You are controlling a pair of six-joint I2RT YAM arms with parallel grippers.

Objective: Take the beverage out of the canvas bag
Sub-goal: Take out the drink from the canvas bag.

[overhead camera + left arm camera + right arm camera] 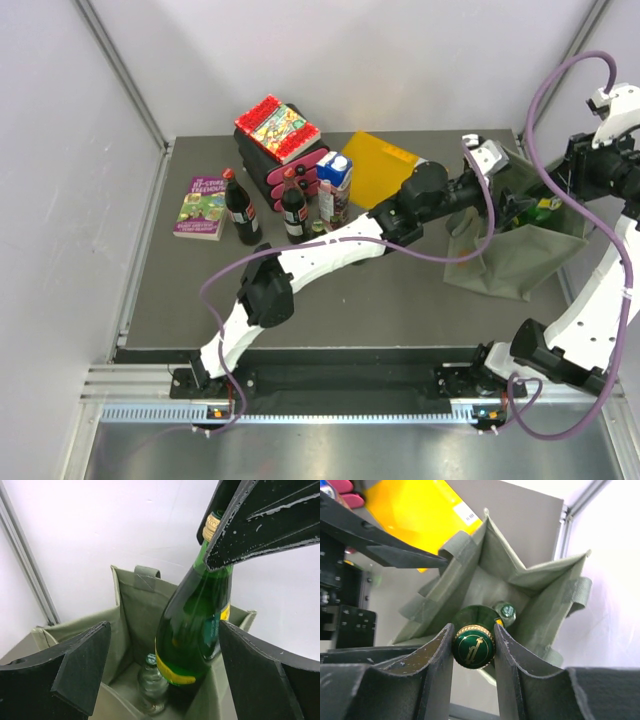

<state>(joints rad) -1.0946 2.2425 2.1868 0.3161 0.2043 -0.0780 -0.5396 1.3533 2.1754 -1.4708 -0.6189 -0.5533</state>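
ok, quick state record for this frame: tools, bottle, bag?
right tool: shut on the capped top of the green bottle
left tool: open, over the bag's mouth, holding nothing
green bottle: tilted, lower part inside the canvas bag
also in bag: clear bottle, at the bottom
task state: beverage gripped, not yet out
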